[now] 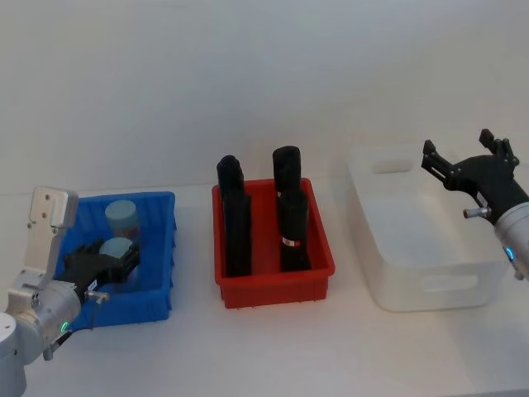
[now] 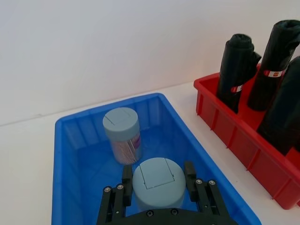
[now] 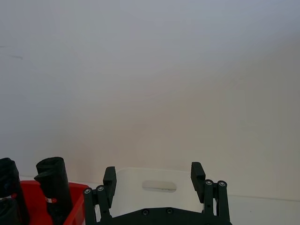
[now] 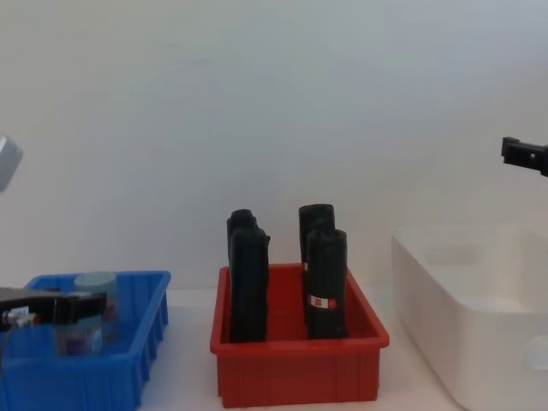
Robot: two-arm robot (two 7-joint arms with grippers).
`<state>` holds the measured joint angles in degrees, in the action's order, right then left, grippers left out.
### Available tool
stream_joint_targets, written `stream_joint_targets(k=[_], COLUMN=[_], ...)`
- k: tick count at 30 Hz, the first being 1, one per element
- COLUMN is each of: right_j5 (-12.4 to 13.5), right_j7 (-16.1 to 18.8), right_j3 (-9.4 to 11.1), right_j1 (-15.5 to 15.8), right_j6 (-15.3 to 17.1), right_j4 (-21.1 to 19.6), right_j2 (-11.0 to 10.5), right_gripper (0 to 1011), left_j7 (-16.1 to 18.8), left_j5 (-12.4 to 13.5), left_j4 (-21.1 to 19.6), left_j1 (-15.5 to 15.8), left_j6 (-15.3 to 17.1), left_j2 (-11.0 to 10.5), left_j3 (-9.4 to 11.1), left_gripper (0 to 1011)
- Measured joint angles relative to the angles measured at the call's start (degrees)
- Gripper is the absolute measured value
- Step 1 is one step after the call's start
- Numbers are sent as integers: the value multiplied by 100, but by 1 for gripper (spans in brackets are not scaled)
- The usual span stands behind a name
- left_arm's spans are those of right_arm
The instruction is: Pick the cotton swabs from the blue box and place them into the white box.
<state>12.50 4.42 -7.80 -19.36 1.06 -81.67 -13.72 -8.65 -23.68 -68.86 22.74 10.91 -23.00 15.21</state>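
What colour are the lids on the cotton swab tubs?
Pale blue lids on both tubs, clearest in the left wrist view.

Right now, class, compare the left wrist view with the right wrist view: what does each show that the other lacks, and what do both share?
Left wrist view, not the right: the blue box, with the left gripper shut on the nearer cotton swab tub and the farther tub standing free behind it. Right wrist view, not the left: the white box, framed by the open right gripper. Both: the red box holding black cylinders.
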Motion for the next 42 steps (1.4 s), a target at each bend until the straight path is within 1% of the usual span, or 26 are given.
stream_joint_targets(k=[4,5,8,9,12,13,17,20,22,24,25,31,32,34,36,37,40,41,42], right_j5=[0,0,0,0,0,0,0,0,0,0,0,0,0,0,0,0,0,0,0], right_j7=[0,0,0,0,0,0,0,0,0,0,0,0,0,0,0,0,0,0,0], right_j3=[0,0,0,0,0,0,0,0,0,0,0,0,0,0,0,0,0,0,0], right_j1=[0,0,0,0,0,0,0,0,0,0,0,0,0,0,0,0,0,0,0], right_j6=[0,0,0,0,0,0,0,0,0,0,0,0,0,0,0,0,0,0,0], right_j4=[0,0,0,0,0,0,0,0,0,0,0,0,0,0,0,0,0,0,0], right_j2=[0,0,0,0,0,0,0,0,0,0,0,0,0,0,0,0,0,0,0], right_gripper=[1002,1002,1002,1002,1002,1002,1002,1002,1002,1002,1002,1002,1002,1002,1002,1002,1002,1002,1002], left_j7=[0,0,-10,-10,-79,-79,-246,-323,-472,-555,-659,-1068,-1068,-1304,-1410,-1542,-1715,-1851,-1908], left_j5=[22,22,76,76,136,136,206,223,249,259,268,277,277,276,271,261,246,233,228], left_j4=[-272,-272,-533,-533,-840,-840,-1186,-1293,-1459,-1529,-1602,-1808,-1808,-1876,-1900,-1921,-1942,-1946,-1946], left_j1=[-58,-58,-100,-100,-137,-137,-163,-166,-165,-162,-151,-94,-94,-54,-32,-8,37,71,82], left_j6=[21,21,50,50,93,93,174,201,247,268,294,383,383,422,438,455,474,491,496], left_j2=[-60,-60,-116,-116,-181,-181,-260,-283,-324,-341,-358,-400,-400,-410,-411,-411,-408,-400,-397], left_j3=[-41,-41,-76,-76,-112,-112,-150,-160,-174,-180,-185,-190,-190,-188,-184,-178,-162,-151,-147], left_gripper=[659,659,660,660,659,660,660,660,660,660,660,659,660,659,659,659,659,660,659])
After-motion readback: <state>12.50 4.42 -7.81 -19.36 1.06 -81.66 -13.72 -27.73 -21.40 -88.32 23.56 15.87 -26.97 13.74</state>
